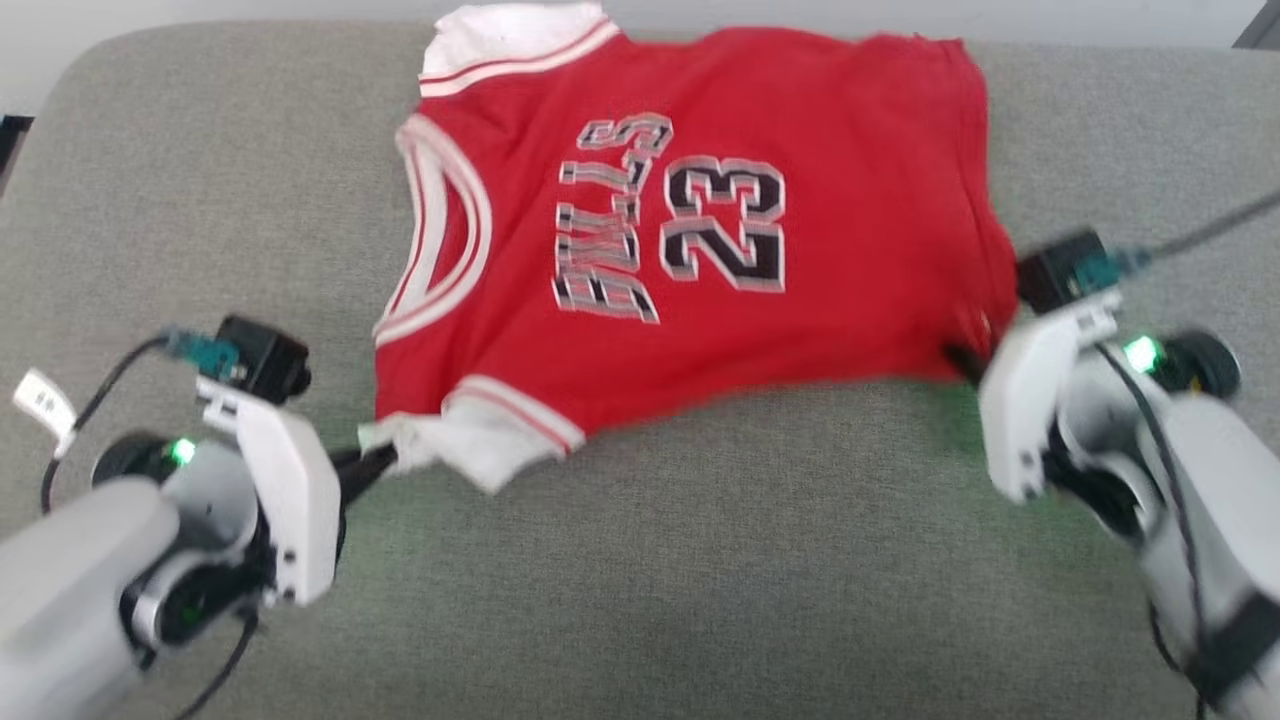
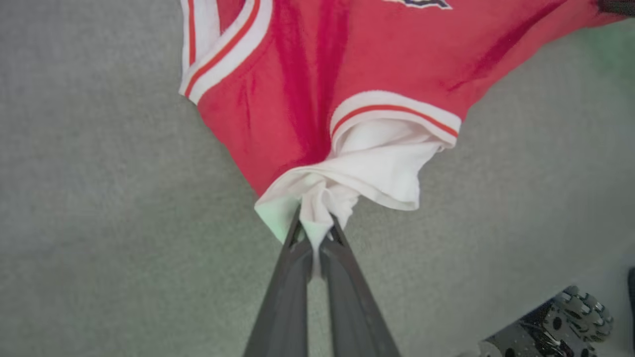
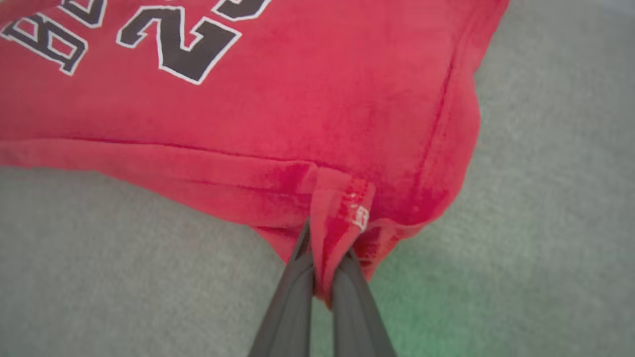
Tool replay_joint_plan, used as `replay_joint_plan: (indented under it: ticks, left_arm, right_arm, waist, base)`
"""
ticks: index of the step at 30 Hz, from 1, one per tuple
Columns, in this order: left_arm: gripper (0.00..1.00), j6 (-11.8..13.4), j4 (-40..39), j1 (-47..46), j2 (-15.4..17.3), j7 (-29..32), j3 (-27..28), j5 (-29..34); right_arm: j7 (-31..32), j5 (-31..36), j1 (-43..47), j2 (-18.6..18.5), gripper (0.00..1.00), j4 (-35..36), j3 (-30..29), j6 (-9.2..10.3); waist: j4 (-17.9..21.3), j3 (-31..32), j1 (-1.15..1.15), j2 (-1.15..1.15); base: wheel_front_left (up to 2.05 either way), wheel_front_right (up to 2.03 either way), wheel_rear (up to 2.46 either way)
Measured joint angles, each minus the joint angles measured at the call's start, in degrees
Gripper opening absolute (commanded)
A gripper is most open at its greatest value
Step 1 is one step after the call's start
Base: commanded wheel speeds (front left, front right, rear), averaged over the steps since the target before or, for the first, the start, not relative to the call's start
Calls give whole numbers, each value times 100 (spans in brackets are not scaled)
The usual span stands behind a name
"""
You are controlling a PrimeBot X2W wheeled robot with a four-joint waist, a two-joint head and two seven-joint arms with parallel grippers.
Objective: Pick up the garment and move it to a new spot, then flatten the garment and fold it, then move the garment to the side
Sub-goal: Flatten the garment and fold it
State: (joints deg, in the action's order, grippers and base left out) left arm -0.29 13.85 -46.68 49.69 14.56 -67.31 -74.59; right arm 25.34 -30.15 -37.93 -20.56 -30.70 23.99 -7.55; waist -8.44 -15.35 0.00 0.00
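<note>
Left claw (image 2: 315,233) pinches the shirt (image 1: 690,250) by its white sleeve (image 2: 382,163); right claw (image 3: 325,258) clamps its red hem. Between them the shirt spreads, number up, over the grey cushion (image 1: 700,580).

garment (image 1: 700,230): 1 | tools: 2, left tool (image 2: 315,233) and right tool (image 3: 328,260) | grey cushion (image 1: 700,560): 1

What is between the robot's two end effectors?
The garment lies spread between them on the grey cushion, in the head view. The left end effector pinches its white sleeve; the right end effector pinches its red hem.
</note>
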Motion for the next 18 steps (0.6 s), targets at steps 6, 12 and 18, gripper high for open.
replay_joint_plan:
  ticks: [6, 12, 18]
  left_arm:
    - [0, 740, -1249, 722, 710, -56, -46, -291]
    - [0, 1302, -2069, 1418, 1156, -174, -180, -547]
    - [0, 1569, -2476, 1827, 1350, -145, -300, -746]
  right_arm:
    - [1168, -546, 1507, -848, 0, 1886, -129, -1]
    - [2204, -868, 2753, -1284, 0, 3271, -559, -1]
    - [2808, -985, 3621, -1312, 0, 4122, -1173, -1]
  waist:
    - [-9, 110, 0, 0]
    - [19, 224, 0, 0]
    - [24, 273, 0, 0]
  base:
    - [0, 0, 0]
    - [0, 0, 0]
    - [0, 0, 0]
